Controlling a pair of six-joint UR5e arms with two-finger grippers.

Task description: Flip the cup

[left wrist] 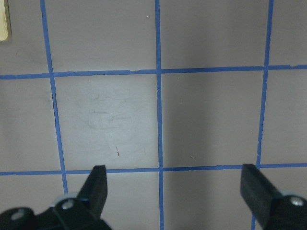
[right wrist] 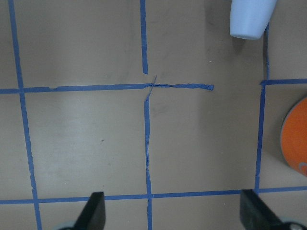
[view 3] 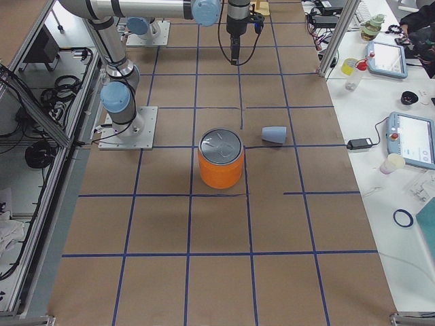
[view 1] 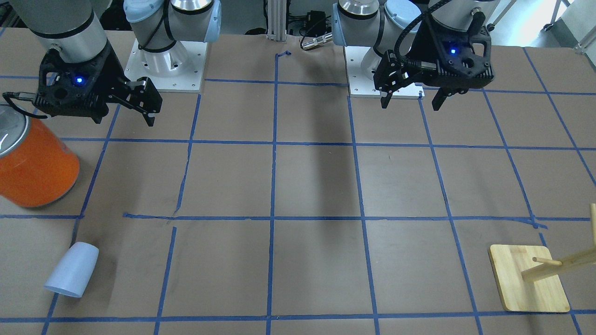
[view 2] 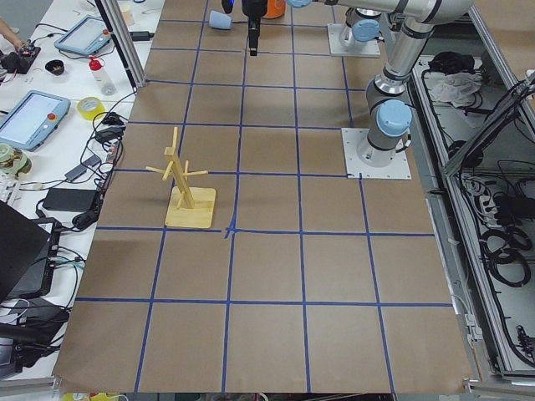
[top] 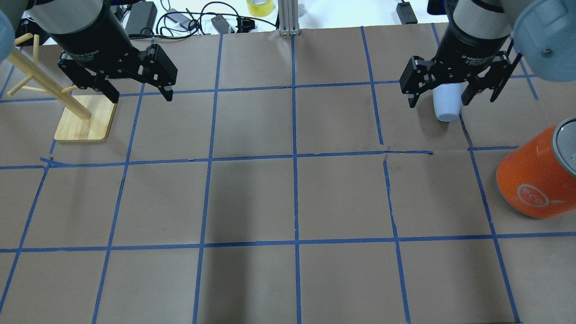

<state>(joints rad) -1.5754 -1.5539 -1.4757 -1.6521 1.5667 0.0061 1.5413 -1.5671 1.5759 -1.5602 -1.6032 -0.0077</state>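
**Reader:** Fig. 1. Where does the cup lie, and how do the tools stand?

**Legend:** The cup lies on its side on the brown table, on the robot's right half. It is on the operators' side of the orange can and apart from it. Its narrow end points back toward the robot and its wide end away. The right gripper hangs above bare table with jaws spread wide and nothing between them. Its wrist view shows the cup ahead of the fingers, not between them. The left gripper is likewise spread and empty. It hangs over the half where the wooden rack stands, well apart from the cup.

**Reader:** How is the cup likely to handle?

**Legend:** Judged from its plain plastic walls, it is light and stiff enough to keep its shape, yet may flex under a hard squeeze. The smooth round wall should roll at a one-sided nudge. The taper may let the pads slip toward the narrow end. Breakage seems unlikely.

**Reader:** Where is hold best taken?

**Legend:** Probably across the wall at mid-length, one finger on each side. A descent from above would let both pads meet it together. A moderate squeeze there leaves the wrist free to turn the cup on end. The right arm is the nearer.
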